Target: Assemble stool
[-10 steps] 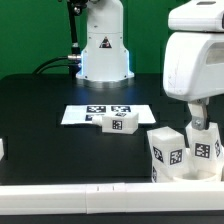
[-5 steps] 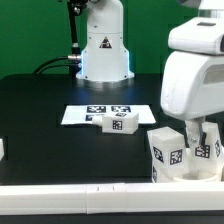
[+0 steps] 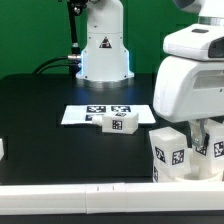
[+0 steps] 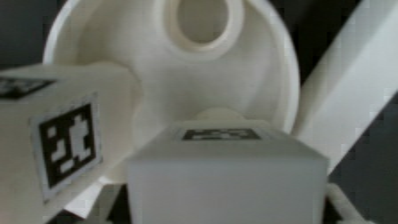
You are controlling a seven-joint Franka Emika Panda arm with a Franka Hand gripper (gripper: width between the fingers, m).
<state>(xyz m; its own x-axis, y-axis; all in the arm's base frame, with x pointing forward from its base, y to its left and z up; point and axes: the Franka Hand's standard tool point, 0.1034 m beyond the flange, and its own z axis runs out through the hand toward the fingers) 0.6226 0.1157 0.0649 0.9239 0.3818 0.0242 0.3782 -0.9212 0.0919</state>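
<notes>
At the exterior view's right, the gripper (image 3: 206, 127) hangs low among tagged legs (image 3: 168, 152); open or closed, I cannot tell. Another leg (image 3: 120, 122) sits on the marker board (image 3: 78, 115). Wrist view: the seat (image 4: 178, 75) stands behind two legs bearing black-and-white square patterns.

Ext. cam: low, just outside the white rail (image 3: 70, 193) on the table (image 3: 40, 120) edge opposite the robot base (image 3: 104, 50), facing the base, mid range. Wrist cam: v. close on ring seat (image 4: 196, 60) & leg blocks (image 4: 63, 130), filling frame. Shared: leg blocks (image 3: 170, 155), nearer cam than base, ext. view's right.
</notes>
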